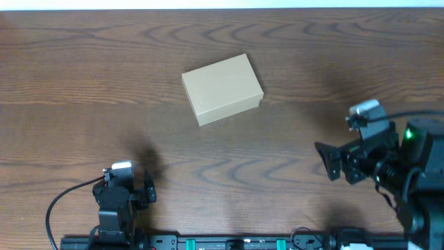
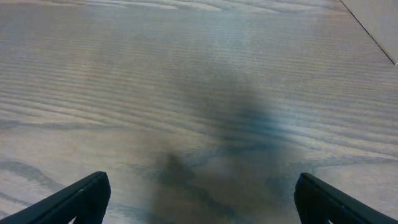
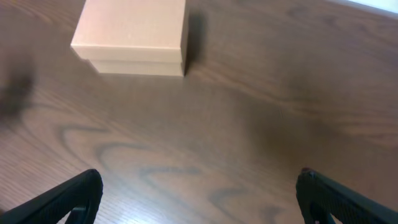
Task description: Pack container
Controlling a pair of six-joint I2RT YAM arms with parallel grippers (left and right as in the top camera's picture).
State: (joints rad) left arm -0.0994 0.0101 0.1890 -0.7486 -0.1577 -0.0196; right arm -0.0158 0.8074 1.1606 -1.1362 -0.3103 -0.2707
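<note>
The container [image 1: 223, 89] is a plain tan cardboard box with its lid shut, lying on the wooden table at the centre back. It also shows at the top left of the right wrist view [image 3: 131, 36], and a corner of it shows at the top right of the left wrist view [image 2: 379, 22]. My left gripper [image 1: 148, 186] is open and empty near the front left edge; its fingers [image 2: 199, 196] frame bare wood. My right gripper [image 1: 327, 160] is open and empty at the right, pointing left toward the box; its fingers [image 3: 199, 193] frame bare wood.
The wooden table [image 1: 104, 83] carries nothing else in view. Its far edge runs along the top of the overhead view. The arm bases and cables sit along the front edge.
</note>
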